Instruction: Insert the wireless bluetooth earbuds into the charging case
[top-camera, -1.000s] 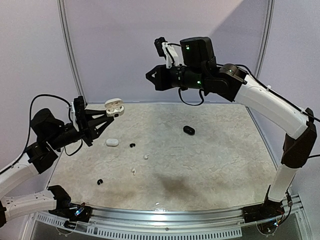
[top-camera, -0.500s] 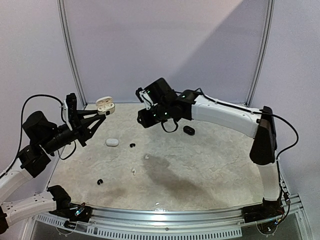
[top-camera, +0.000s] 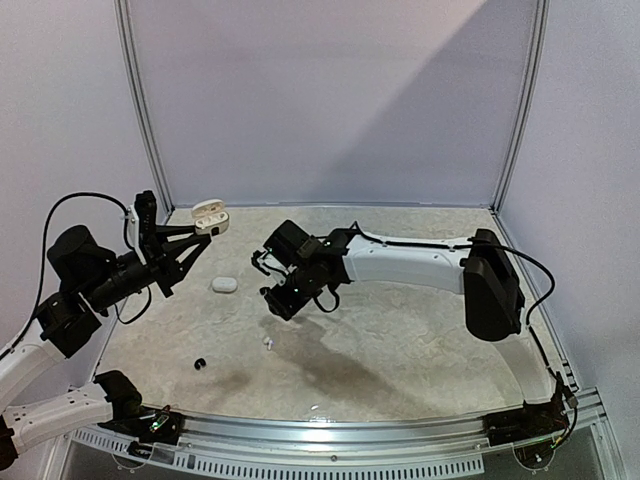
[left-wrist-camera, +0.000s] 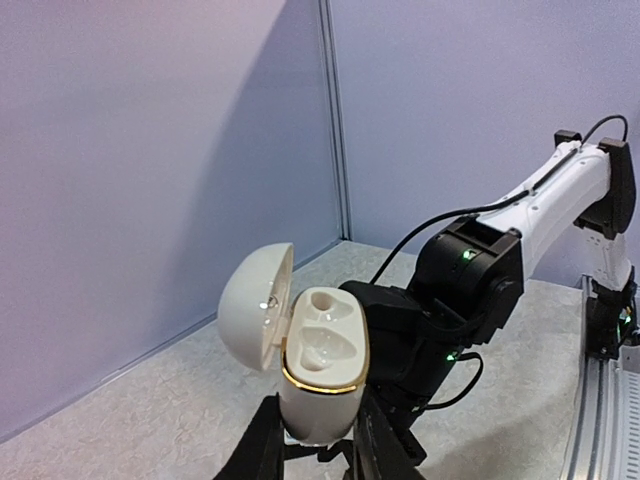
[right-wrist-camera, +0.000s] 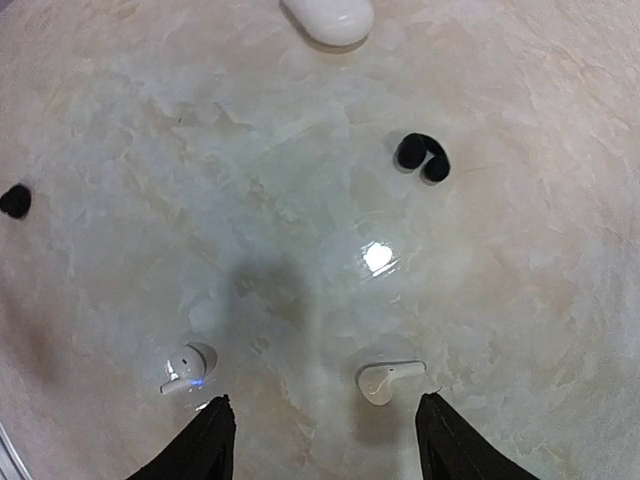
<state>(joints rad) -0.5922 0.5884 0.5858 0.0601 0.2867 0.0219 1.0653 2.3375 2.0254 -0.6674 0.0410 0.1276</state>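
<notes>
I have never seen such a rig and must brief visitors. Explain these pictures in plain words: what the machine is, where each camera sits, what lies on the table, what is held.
This is a robot: a left arm and a right arm bolted at the near edge of a table, each ending in a two-finger gripper. The wide picture comes from a fixed camera above and behind them; the other two come from cameras on the wrists, looking past the fingers. The left gripper is shut on an open white charging case, held off the table; its sockets look empty. The right gripper is open, holds nothing and hangs low over the table. Below it lie a white earbud and a second white earbud; beyond, a black earbud and a closed white case.
</notes>
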